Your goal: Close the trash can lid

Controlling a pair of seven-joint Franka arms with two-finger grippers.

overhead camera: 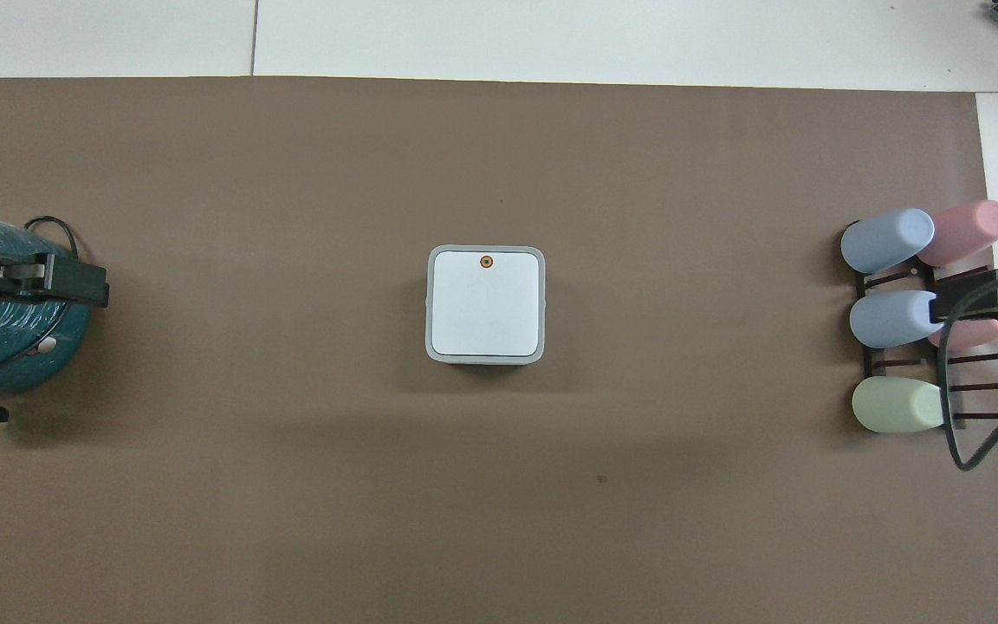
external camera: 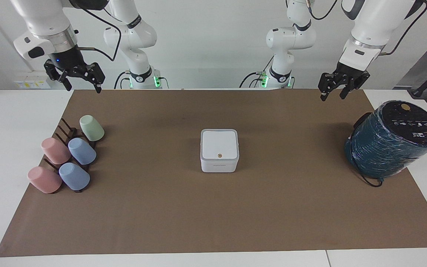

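Facing view: trash can (external camera: pixel 219 159) sits mid-mat on the brown mat (external camera: pixel 213 215), lid (external camera: pixel 219 144) flat down on it, orange dot on the lid edge farthest from the robots; bare mat on every side of the can, well apart from anything else. Left gripper (external camera: pixel 333 92) hangs in the air over the mat edge nearest the robots, toward the left arm's end, fingers spread with a clear gap, holding nothing. Right gripper (external camera: pixel 81 84) hangs over the mat corner at the right arm's end, fingers wide apart, empty. Dark teal cylinder (external camera: pixel 391 142) with black top stands tilted at the left arm's end, overlapping the mat's side edge, black cord at its base. Cup rack (external camera: pixel 69 138) near the right arm's end edge carries a green cup (external camera: pixel 91 128), two blue cups (external camera: pixel 82 151) and two pink cups (external camera: pixel 55 150), all standing upside down.

Overhead view: trash can (overhead camera: pixel 485 303) central, lid (overhead camera: pixel 485 302) shut flush with the rim; wide open mat (overhead camera: pixel 499 156) around it; white table (overhead camera: pixel 603 39) shows past the mat edge farthest from the robots. Left gripper (overhead camera: pixel 74 282) shows over the teal cylinder (overhead camera: pixel 5 347); right gripper (overhead camera: pixel 984 299) over the cup rack (overhead camera: pixel 971 364); finger gap unreadable from here.
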